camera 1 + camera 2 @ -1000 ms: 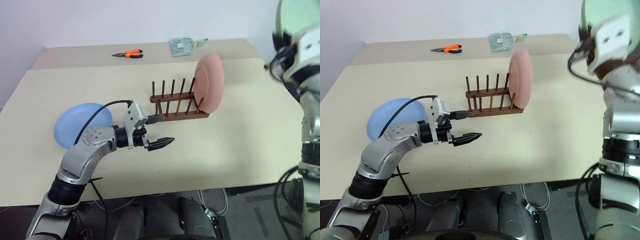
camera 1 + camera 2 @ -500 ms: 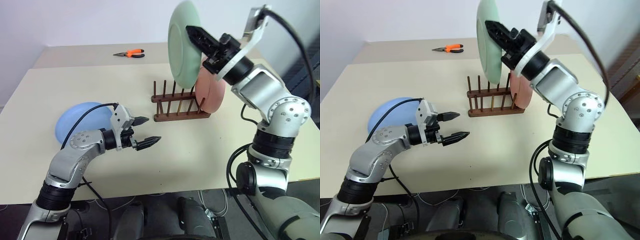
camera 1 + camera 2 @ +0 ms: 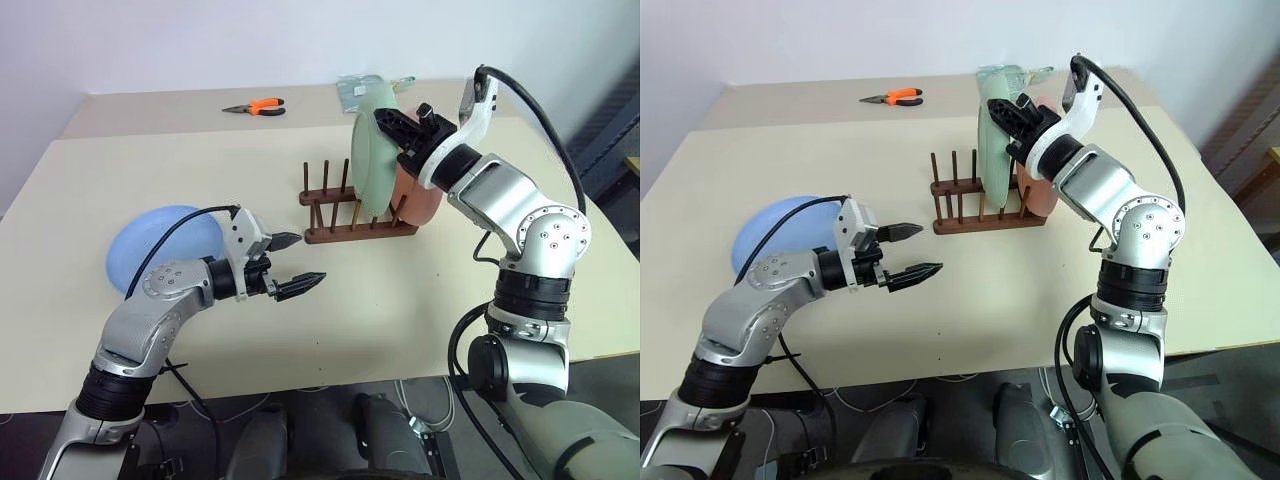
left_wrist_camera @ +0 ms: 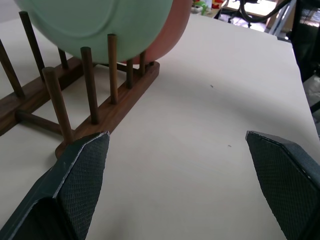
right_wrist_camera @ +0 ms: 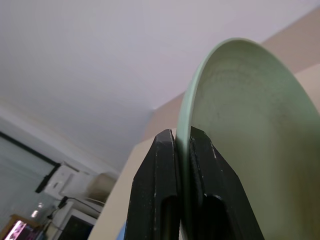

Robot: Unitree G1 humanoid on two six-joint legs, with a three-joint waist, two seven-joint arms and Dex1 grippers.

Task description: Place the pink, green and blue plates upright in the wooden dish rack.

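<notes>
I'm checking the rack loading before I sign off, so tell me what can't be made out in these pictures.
- Whether the green plate sits down between the pegs of the wooden dish rack: head views, its lower edge is hidden behind pegs.
- Most of the pink plate: covered by the green plate and the right gripper.
- The blue plate: its near edge is hidden by the left arm and cable.

You get even, bright, diffuse light with soft shadows on the table [image 3: 420,300]. Your left wrist view shows the near fingers [image 4: 80,185] sharply.
</notes>
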